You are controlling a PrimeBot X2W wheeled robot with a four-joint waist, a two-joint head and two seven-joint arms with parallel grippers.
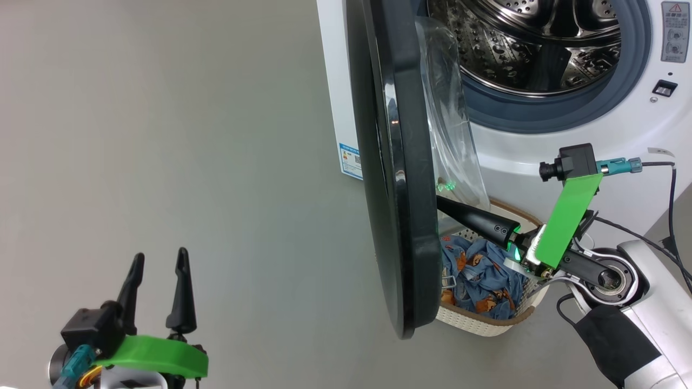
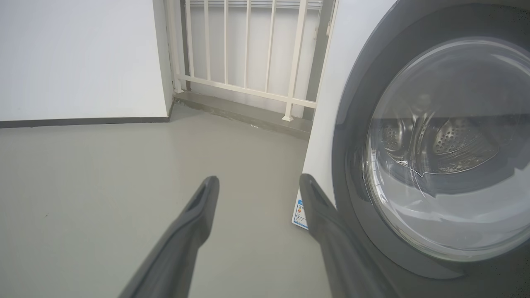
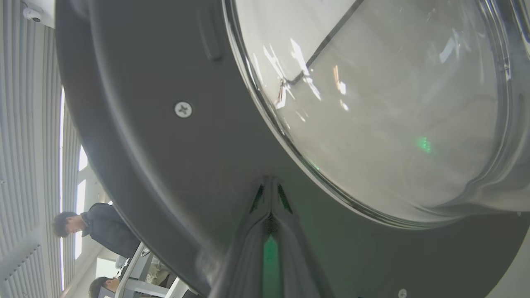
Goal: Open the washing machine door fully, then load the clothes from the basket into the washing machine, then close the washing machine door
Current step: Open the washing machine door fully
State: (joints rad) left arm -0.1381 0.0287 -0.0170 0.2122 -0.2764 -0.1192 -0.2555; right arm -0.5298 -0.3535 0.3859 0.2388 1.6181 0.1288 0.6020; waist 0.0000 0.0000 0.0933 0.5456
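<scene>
Seen from the head, the washing machine door (image 1: 400, 189) stands edge-on and covers the left part of the basket (image 1: 486, 324), some of the clothes (image 1: 481, 275) and the tips of the right end effector (image 3: 271, 182). The door's top and the upper half of the drum (image 1: 530, 48) are cut off. Print on the sticker (image 1: 350, 160) is too small to read.

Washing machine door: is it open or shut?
Open. The door stands out edge-on from the washing machine, leaving the steel drum bare; the right gripper is at its inner side.

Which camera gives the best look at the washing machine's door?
The left wrist view: the door faces it, its round glass window almost whole. The head view catches the door edge-on, standing open. The right wrist view is close against the door's inner side.
</scene>
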